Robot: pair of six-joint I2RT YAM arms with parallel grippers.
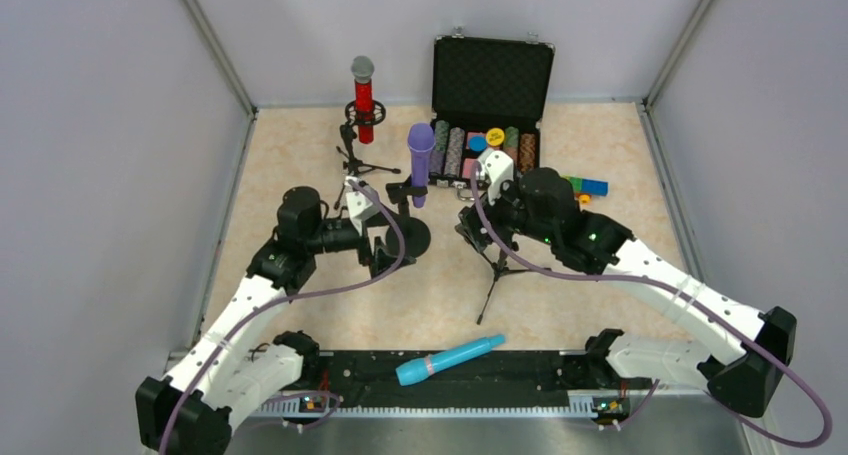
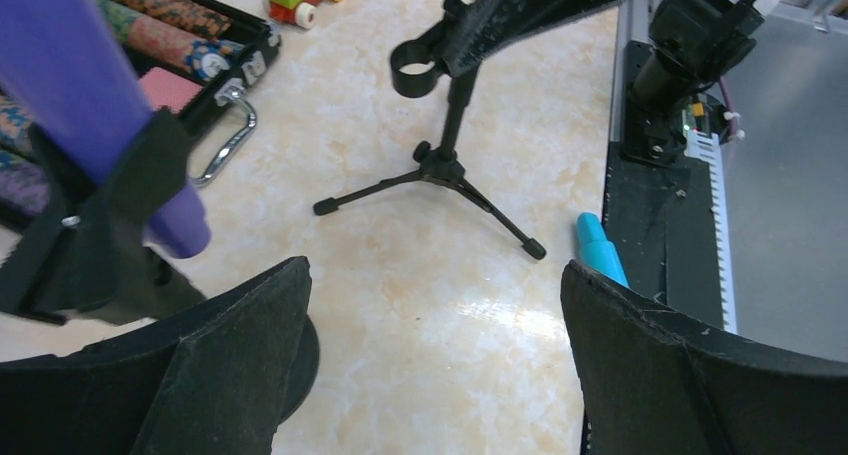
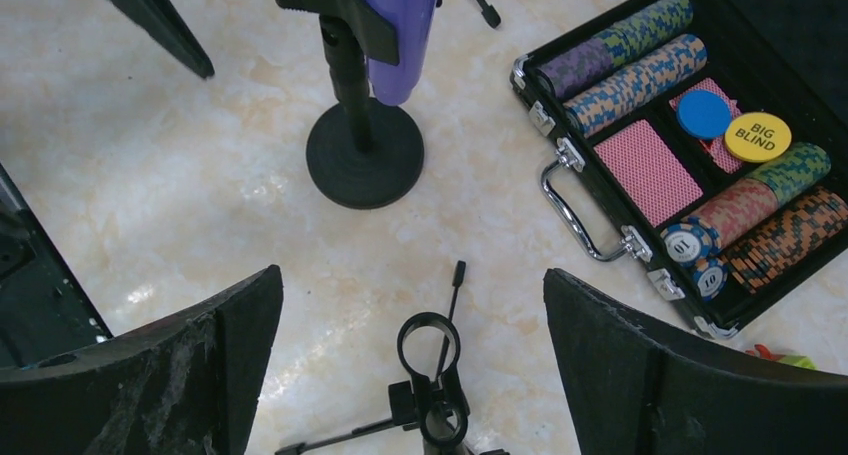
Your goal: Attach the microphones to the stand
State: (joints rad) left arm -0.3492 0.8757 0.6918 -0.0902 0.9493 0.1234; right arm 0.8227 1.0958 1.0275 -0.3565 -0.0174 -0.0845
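My left pincer point(image 2: 435, 275) and right pincer point(image 3: 410, 280) gape empty; the purple microphone point(image 1: 420, 160) seems seated. Next, the turquoise microphone point(image 1: 450, 359) goes to the bare tripod point(image 2: 452, 125).

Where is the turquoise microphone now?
In the top view, the turquoise microphone lies flat on the black rail at the near edge, about midway between left and right, just nearer than the empty tripod stand.

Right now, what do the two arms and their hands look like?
The left arm and right arm have white shells, black joints and a looping purple cable each. The left hand and right hand each have two broad, matte black fingers, scuffed at the edges.
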